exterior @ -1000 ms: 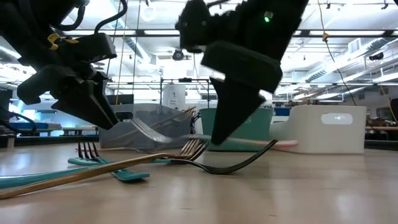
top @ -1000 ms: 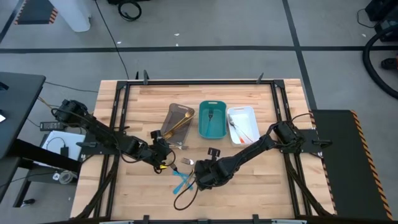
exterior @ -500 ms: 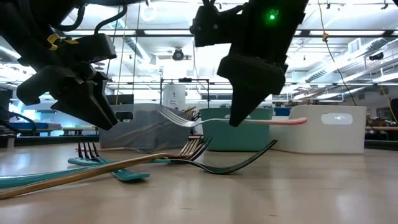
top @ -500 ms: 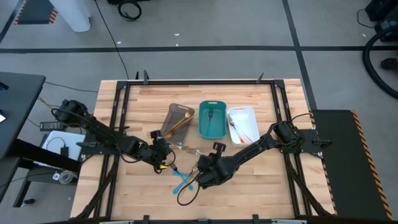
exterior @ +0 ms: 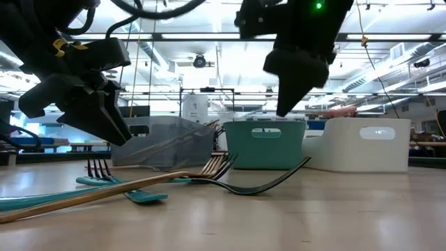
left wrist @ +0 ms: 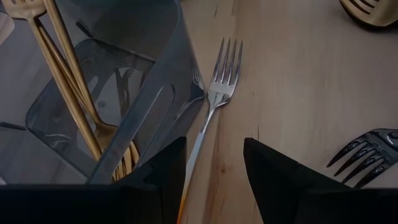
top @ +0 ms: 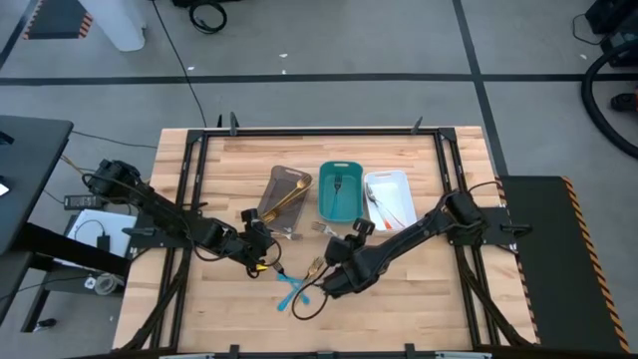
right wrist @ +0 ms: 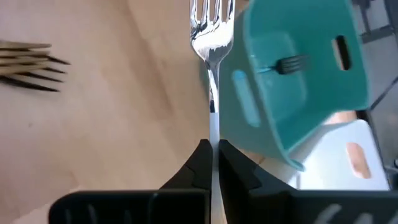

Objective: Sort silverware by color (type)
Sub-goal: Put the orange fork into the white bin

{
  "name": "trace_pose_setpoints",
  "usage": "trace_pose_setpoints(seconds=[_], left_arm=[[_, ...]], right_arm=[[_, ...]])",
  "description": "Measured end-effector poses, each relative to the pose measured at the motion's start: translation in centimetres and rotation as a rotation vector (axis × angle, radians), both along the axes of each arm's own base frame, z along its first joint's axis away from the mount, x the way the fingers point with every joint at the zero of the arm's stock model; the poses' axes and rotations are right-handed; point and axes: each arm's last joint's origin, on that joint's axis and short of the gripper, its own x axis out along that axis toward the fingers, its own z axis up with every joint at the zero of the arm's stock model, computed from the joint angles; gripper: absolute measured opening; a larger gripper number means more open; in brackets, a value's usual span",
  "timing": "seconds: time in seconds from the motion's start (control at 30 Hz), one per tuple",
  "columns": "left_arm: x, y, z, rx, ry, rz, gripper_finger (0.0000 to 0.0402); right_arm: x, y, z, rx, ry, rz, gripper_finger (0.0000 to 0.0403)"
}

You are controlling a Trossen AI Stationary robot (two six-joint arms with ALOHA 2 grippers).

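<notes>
The right gripper point(right wrist: 212, 155), clamped on a silver fork point(right wrist: 210, 37), hangs beside the teal plastic tray point(right wrist: 292, 81); its handle looks orange, so carry on to the white tray point(top: 391, 199); left gripper point(left wrist: 214, 162) waits, fingers apart.

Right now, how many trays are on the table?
3, in a row: grey-brown tray at the left, teal tray in the middle, white tray at the right. None looks hidden.

Three trays point(top: 337, 192), scattered silverware point(top: 293, 291)
</notes>
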Motion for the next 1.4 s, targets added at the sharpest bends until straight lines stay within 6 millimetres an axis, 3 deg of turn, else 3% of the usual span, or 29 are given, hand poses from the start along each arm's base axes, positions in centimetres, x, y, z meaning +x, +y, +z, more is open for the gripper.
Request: trace_pose_setpoints(seconds=[0.17, 0.53, 0.9, 1.4], left_arm=[[0.0, 0.0, 0.0, -0.001, 0.003, 0.004, 0.0169], [0.0, 0.0, 0.0, -0.002, 0.003, 0.004, 0.0169], [-0.1, 0.0, -0.1, -0.004, 0.006, 0.009, 0.0169], [-0.1, 0.1, -0.1, -0.001, 0.008, 0.008, 0.0169]], right_arm=[[-1.1, -0.6, 1.6, -0.035, 0.002, -0.052, 0.0016], [-2.7, -1.5, 2.5, -0.127, 0.088, -0.131, 0.0016], [-2.8, -3.3, 3.2, -0.141, 0.118, -0.136, 0.0017], [-6.9, -6.4, 4.1, -0.158, 0.086, -0.237, 0.0017]])
